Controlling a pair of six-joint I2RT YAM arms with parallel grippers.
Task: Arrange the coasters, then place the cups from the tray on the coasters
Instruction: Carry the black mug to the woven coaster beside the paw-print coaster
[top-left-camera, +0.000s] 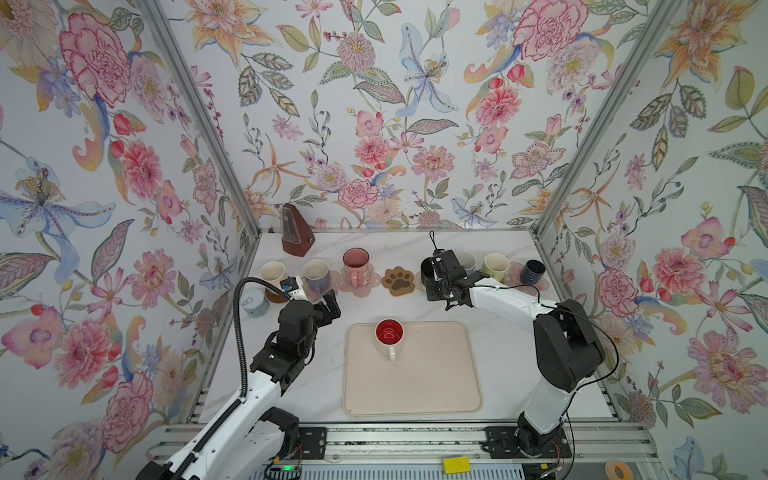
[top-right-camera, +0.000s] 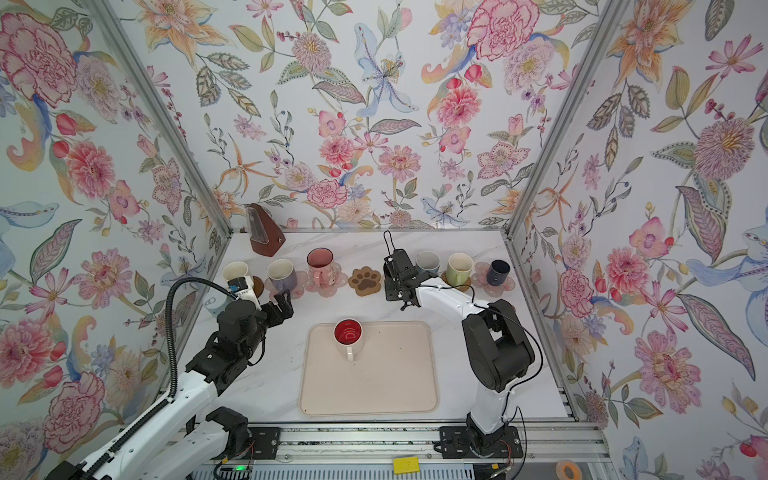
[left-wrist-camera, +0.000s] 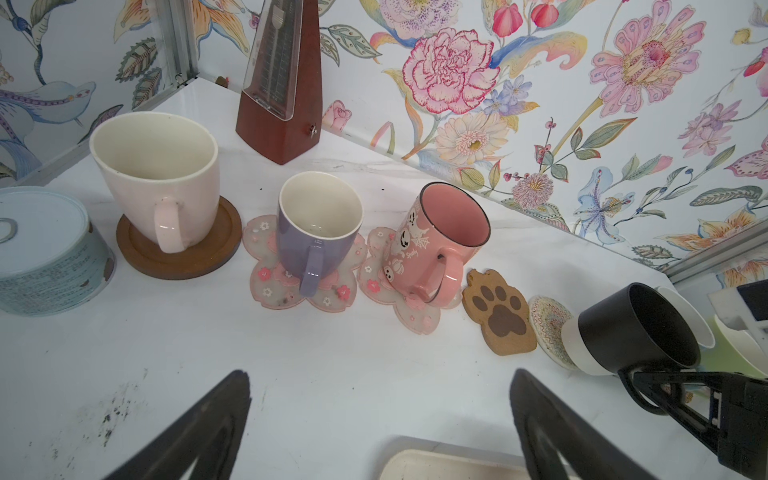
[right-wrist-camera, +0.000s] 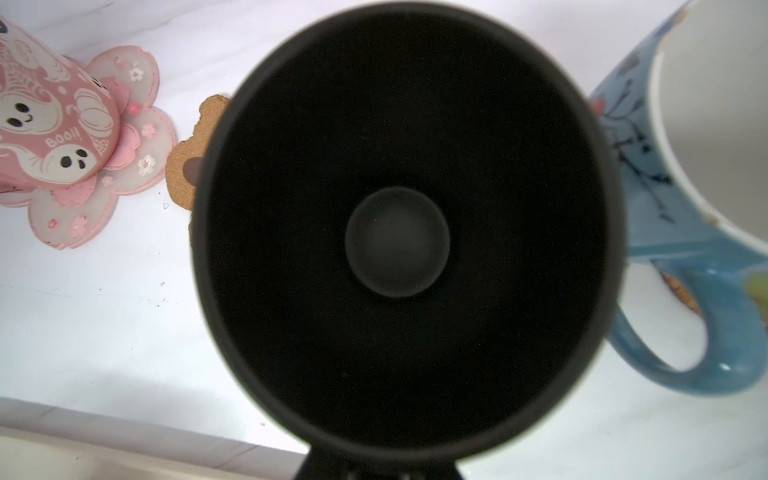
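fingers (left-wrist-camera: 681, 401) of the right gripper (top-left-camera: 435, 271) are seen pinched on the handle of the black mug (left-wrist-camera: 640, 328), held tilted over the cream woven coaster (left-wrist-camera: 548, 324); contact cannot be told. the left gripper (top-left-camera: 329, 305) is spread and empty. placing is judged under way: the mug must be levelled, lowered, released. only the red-inside white mug (top-left-camera: 389, 334) is found in the tray (top-left-camera: 436, 386), empty; the paw print coaster (top-left-camera: 399, 281) is bare.
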